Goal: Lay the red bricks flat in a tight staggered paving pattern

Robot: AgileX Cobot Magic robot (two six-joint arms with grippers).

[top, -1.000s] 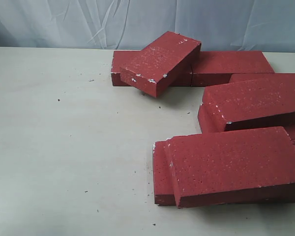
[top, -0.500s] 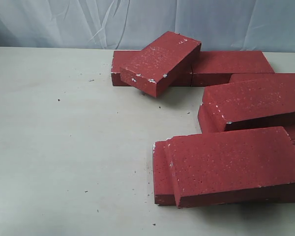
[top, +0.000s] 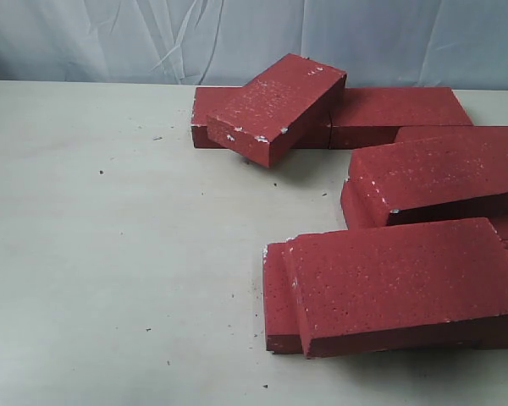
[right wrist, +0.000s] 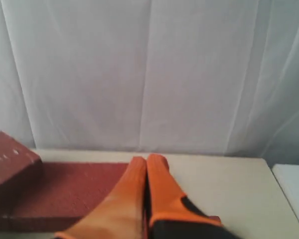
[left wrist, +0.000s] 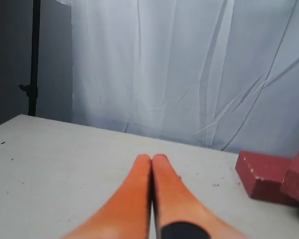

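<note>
Several red bricks lie heaped at the right and back of the table in the exterior view. One brick [top: 275,106] leans tilted on a flat row behind it [top: 398,108]. Another [top: 436,173] rests askew on lower bricks at the right. A large one [top: 402,283] lies on top of a brick near the front. Neither arm shows in that view. My left gripper [left wrist: 152,158] is shut and empty above bare table, with a brick [left wrist: 263,175] off to one side. My right gripper [right wrist: 147,159] is shut and empty, beside a flat brick [right wrist: 65,191].
A white curtain [top: 254,38] hangs behind the table. The pale tabletop [top: 110,254] stretches bare across the left half. A dark stand pole [left wrist: 34,59] shows in the left wrist view. The table's edge [right wrist: 269,172] appears in the right wrist view.
</note>
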